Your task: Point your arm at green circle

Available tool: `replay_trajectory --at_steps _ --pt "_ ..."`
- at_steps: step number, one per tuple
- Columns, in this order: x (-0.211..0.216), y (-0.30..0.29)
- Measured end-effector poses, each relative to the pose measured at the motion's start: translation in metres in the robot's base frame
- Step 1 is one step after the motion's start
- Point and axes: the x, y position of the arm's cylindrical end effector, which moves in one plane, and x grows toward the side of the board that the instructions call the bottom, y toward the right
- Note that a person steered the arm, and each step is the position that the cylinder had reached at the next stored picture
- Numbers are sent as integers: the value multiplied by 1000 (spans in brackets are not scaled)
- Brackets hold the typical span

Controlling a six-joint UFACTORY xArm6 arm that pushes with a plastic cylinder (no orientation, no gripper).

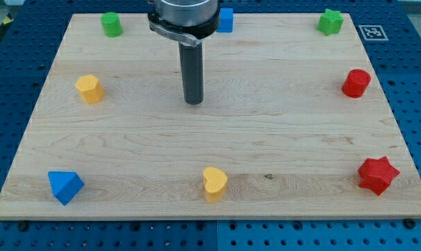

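The green circle (111, 24) is a short green cylinder at the top left of the wooden board (210, 139). My tip (194, 102) rests on the board in the upper middle, well to the right of and below the green circle, not touching any block. The rod rises from the tip to the arm's grey end at the view's top.
A blue block (226, 19) sits at the top, partly behind the arm. A green star (330, 21) is top right, a red cylinder (356, 83) right, a red star (377, 174) bottom right, a yellow heart (215, 184) bottom middle, a blue triangle (64, 186) bottom left, a yellow block (89, 88) left.
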Motion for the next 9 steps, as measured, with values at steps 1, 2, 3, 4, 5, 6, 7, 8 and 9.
replay_trajectory --at_steps 1,2,3,4,5,6,7,8,9 --pt "-24 -24" --pt "-42 -96" --pt "-76 -173" --pt "-127 -247" --pt "-135 -252" --pt "-199 -252" --pt "-221 -252" --pt "-221 -251" --pt "-221 -228"
